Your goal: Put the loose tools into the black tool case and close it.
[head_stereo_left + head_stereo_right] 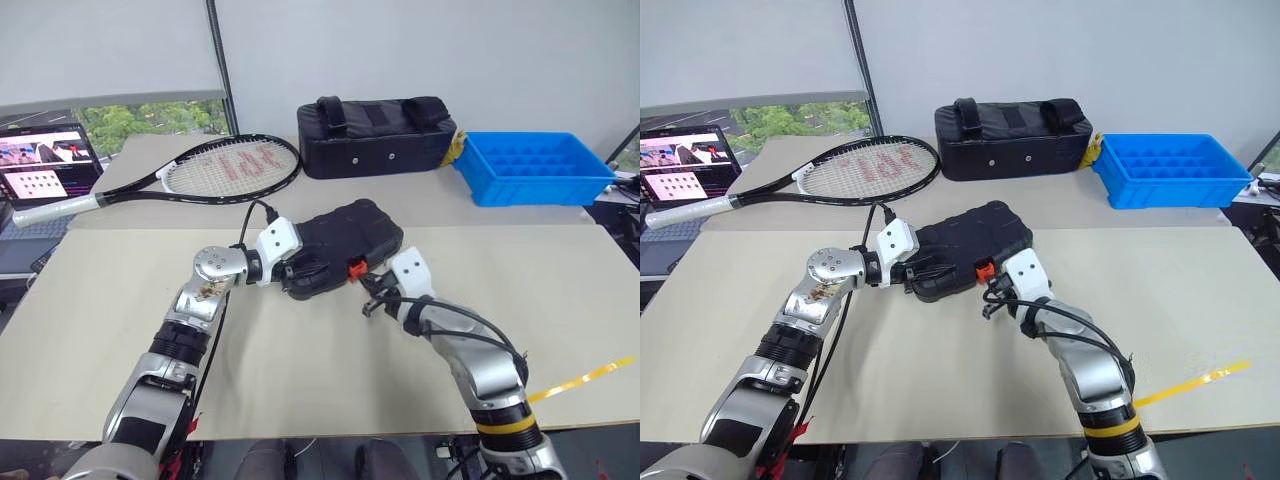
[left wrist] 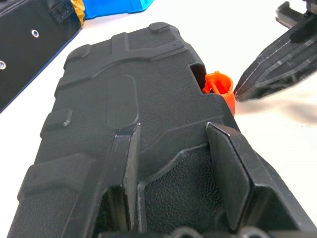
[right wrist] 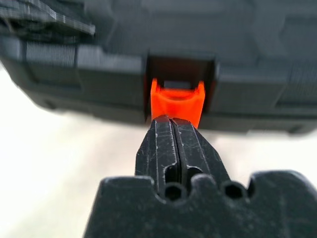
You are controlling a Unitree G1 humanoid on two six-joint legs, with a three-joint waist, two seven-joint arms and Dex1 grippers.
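Black tool case (image 1: 340, 245) lies closed; orange latch (image 3: 177, 101) unfastened at closed right gripper (image 3: 173, 120) tip. Left gripper (image 2: 178, 148) fingers parted, pressing lid.

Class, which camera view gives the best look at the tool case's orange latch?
The right wrist view: the orange latch sits centred in its recess, the shut right pincer at it. The left wrist view shows it from the side; the head views show a small orange spot.

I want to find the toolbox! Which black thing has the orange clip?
The flat black tool case between the claws; its orange latch faces the right claw. The black fabric bag behind has handles, no latch.
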